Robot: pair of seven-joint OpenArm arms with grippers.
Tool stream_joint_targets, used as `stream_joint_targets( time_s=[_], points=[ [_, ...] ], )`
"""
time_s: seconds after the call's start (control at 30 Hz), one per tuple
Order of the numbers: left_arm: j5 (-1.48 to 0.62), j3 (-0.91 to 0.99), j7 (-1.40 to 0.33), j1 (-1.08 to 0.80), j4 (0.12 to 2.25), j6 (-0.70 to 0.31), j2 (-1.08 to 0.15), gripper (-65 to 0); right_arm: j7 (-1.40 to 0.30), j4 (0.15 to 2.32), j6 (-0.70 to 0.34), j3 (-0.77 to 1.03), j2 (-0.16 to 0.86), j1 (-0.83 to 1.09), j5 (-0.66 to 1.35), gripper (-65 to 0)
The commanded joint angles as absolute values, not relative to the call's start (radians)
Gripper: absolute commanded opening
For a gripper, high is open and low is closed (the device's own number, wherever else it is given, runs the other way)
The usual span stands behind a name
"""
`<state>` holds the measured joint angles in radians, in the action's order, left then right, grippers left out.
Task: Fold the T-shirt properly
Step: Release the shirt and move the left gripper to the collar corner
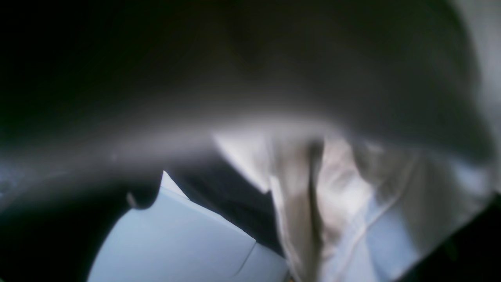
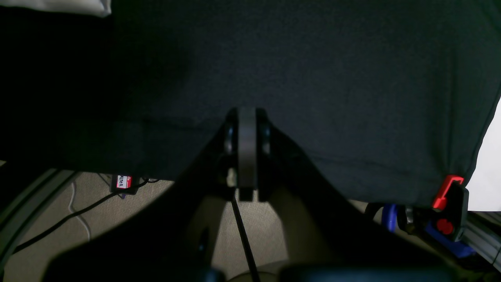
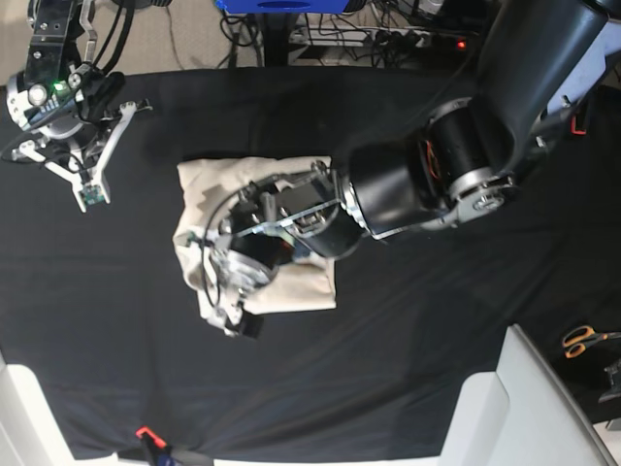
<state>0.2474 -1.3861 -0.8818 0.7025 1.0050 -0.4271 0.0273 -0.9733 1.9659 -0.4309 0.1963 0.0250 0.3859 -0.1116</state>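
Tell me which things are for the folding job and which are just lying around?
For the job:
- soft cream cotton T-shirt, folded into a block on the black cloth
- left arm's fingers, over its near-left corner

Just lying about:
- orange-handled scissors
- pale grey-white rigid panel
- red-and-black clamp on the table edge
- black cables
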Motion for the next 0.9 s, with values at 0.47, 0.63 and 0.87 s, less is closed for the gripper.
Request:
stream_joint_targets(
  time_s=[0.47, 0.63, 0.87],
  points=[
    [0.255, -1.141, -0.9, 0.748, 1.023, -0.423, -0.015, 0.0, -0.967, 1.98, -0.43, 0.193, 0.031, 0.387, -0.117, -65.0],
    [0.254, -0.831, -0.96, 0.671, 1.205, -0.427, -0.015, 0.0, -0.967, 1.98, -0.43, 0.193, 0.031, 0.383, -0.117, -65.0],
    [0.248, -0.564, -0.963, 0.478, 1.245, -0.427, -0.008, -57.6, -0.964, 1.98, -0.43, 0.193, 0.031, 0.386, -0.117, -65.0]
  ],
)
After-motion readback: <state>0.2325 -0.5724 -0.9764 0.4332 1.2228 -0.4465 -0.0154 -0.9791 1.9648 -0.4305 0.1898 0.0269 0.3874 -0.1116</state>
